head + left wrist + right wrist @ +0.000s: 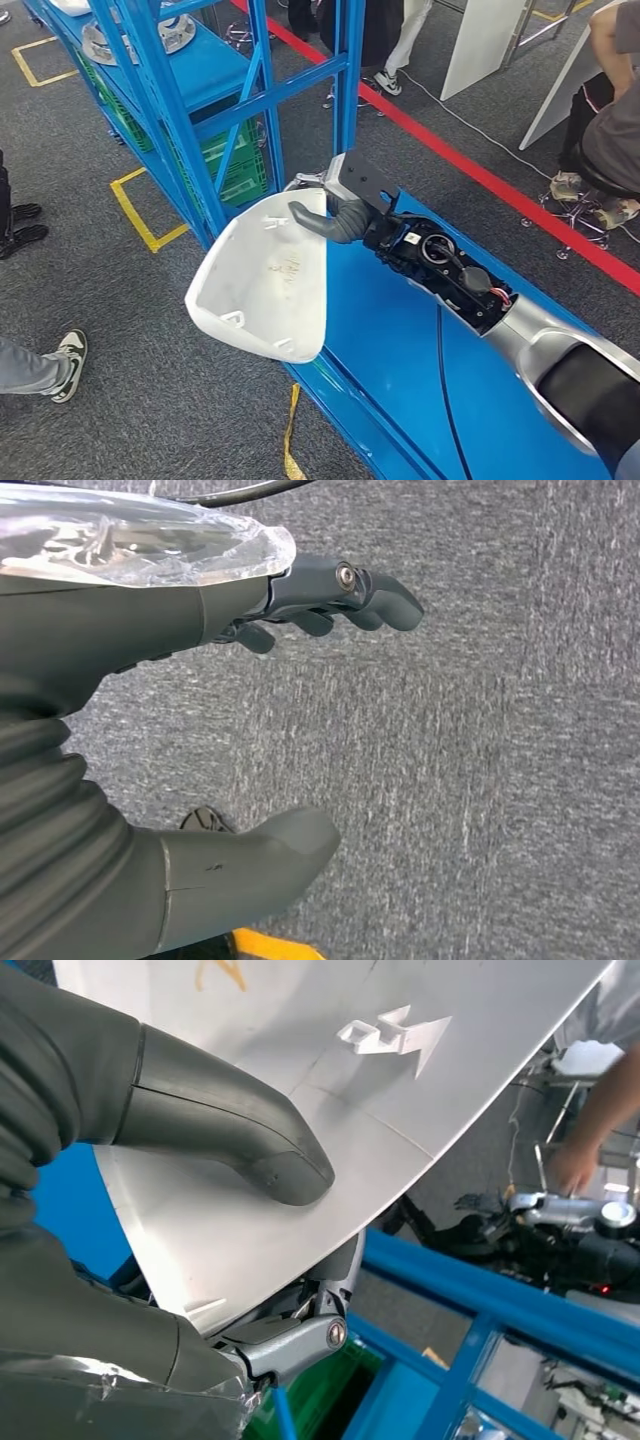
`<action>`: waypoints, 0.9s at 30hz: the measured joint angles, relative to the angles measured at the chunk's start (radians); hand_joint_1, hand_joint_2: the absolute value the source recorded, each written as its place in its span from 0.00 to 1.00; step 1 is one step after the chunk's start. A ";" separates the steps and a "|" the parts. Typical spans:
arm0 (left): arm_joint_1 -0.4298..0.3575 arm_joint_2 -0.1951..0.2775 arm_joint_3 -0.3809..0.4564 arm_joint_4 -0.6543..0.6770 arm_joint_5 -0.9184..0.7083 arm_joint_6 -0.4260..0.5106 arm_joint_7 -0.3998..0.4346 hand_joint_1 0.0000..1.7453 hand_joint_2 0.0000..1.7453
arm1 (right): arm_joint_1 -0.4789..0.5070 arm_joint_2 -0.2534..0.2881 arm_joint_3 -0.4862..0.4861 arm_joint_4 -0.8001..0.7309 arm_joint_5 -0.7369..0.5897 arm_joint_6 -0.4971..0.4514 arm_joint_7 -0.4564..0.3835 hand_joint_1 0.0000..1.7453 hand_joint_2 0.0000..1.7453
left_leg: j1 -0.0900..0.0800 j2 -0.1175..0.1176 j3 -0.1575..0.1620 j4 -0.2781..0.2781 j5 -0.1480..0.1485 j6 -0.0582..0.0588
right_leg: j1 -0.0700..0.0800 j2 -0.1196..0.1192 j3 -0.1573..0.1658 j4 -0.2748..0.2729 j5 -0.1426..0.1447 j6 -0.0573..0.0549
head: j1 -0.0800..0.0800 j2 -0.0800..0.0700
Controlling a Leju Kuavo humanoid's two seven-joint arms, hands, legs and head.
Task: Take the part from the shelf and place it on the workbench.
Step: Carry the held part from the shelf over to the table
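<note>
The part is a large white moulded shell (pixel 260 280) with small clips on its inner face. My right hand (pixel 332 212) grips it at its upper edge, thumb on the inner face and fingers behind. It hangs past the left edge of the blue shelf (pixel 392 350), half over the grey carpet. In the right wrist view the thumb (pixel 226 1125) presses on the white shell (pixel 317 1050) with the fingers (pixel 302 1335) under its rim. My left hand (pixel 226 710) hangs over carpet, fingers (pixel 355 595) and thumb apart, holding nothing.
The blue shelf frame (pixel 189 120) stands at the upper left, holding round metal parts (pixel 173 30) and green crates (pixel 238 165) below. Yellow floor tape (pixel 140 215) and a red line (pixel 483 175) mark the carpet. People's shoes (pixel 68 360) stand left; a seated person (pixel 611 120) is at right.
</note>
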 joint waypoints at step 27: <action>-0.012 -0.009 0.000 0.000 -0.036 0.023 0.015 0.00 1.00 | 0.100 0.050 0.031 -0.130 -0.066 0.002 -0.039 1.00 1.00 | 0.000 0.000 0.000 0.000 0.000 0.000 | 0.000 0.000 0.000 0.000 0.000 0.000 | 0.000 0.000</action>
